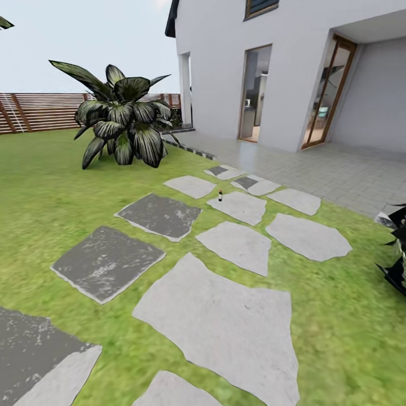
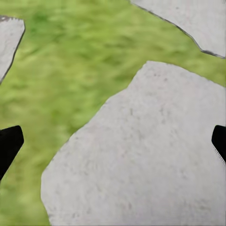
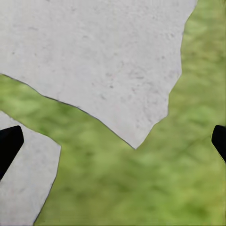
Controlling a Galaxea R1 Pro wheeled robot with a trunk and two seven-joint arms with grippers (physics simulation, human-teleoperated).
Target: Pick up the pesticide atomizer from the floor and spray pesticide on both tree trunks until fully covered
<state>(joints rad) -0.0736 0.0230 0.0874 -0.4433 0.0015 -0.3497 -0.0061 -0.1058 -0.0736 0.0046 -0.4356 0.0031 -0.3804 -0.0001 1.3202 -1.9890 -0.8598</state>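
The pesticide atomizer (image 1: 220,195) is a tiny dark bottle with a red cap. It stands upright on a light stepping stone (image 1: 239,206) in the garden lawn (image 1: 51,192), far ahead of me. In the left wrist view my left gripper (image 2: 113,146) is open, its dark fingertips (image 2: 9,143) wide apart over a grey stone and grass. My right gripper (image 3: 113,146) is open too, above grass and a stone's pointed corner, with nothing between its fingers. Both trees and their trunks are out of view.
Light and dark stepping stones (image 1: 160,216) run across the grass toward a tiled patio (image 1: 338,169) and a white house (image 1: 225,67). A broad-leaved dark bush (image 1: 124,121) stands at the back left before the slatted fence (image 1: 39,111). Dark leaves (image 1: 397,248) poke in at the right edge.
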